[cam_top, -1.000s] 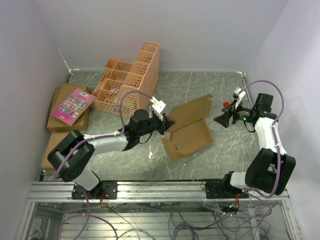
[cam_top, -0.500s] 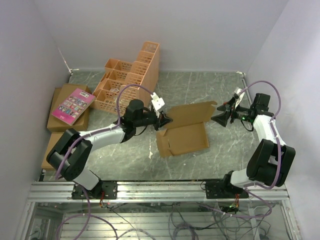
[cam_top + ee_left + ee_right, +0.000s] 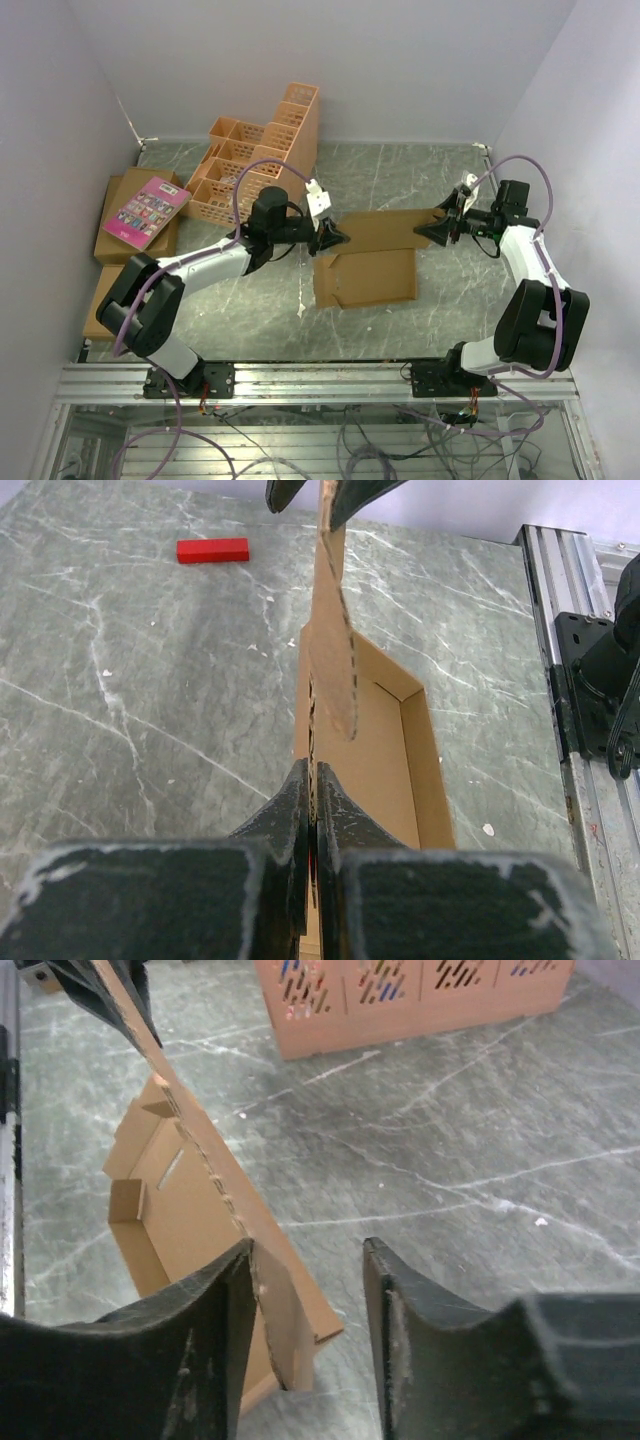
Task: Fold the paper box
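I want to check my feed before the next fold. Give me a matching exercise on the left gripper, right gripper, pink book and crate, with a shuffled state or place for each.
Things:
1. left gripper
2. right gripper
3. pink book
4. orange crate

States or places:
A. lying on a brown carton
B. open around the raised flap of the paper box
C. at the back, left of centre
D. shut on that flap

Pairs: 1-D, 2-B, 3-A, 4-C

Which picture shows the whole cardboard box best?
The top view: the whole paper box shows, tray and raised flap. The left wrist view sees the flap edge-on; the right wrist view sees only part.
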`<state>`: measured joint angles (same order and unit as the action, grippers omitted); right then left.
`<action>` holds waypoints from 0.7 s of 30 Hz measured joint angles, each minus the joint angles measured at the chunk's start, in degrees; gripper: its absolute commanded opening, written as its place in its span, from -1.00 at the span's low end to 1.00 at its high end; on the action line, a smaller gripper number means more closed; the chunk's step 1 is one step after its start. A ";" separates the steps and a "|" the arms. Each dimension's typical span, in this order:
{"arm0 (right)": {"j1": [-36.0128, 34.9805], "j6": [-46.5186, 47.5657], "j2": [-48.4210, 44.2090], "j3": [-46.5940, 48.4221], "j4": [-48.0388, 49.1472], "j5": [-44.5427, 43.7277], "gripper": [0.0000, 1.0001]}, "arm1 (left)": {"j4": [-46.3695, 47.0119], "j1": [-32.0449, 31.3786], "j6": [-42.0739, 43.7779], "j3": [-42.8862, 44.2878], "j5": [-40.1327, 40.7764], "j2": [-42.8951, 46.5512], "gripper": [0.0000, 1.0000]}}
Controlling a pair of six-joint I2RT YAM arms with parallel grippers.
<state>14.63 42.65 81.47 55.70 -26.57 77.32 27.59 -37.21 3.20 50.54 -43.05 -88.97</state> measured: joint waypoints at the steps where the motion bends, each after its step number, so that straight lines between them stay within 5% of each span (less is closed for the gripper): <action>1: 0.00 1.57 0.02 0.66 -1.73 0.46 -0.33 | -0.35 0.07 0.37 0.28 -0.39 -0.04 -0.86; 7: -0.02 22.64 3.17 8.70 -22.53 3.61 -0.99 | -1.29 1.07 1.75 0.92 -1.68 -0.20 -0.86; 13: -0.02 43.74 9.94 13.35 -43.43 5.44 -1.00 | -3.93 2.14 3.04 2.36 -1.97 -0.74 -0.81; 21: 0.11 50.45 6.45 13.27 -50.29 4.72 -1.00 | -3.15 2.58 1.46 2.47 0.48 -0.42 0.20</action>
<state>14.74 93.10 87.92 68.97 -76.86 82.04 24.45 -34.63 4.67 53.01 -42.57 -89.38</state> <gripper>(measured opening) 0.018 0.378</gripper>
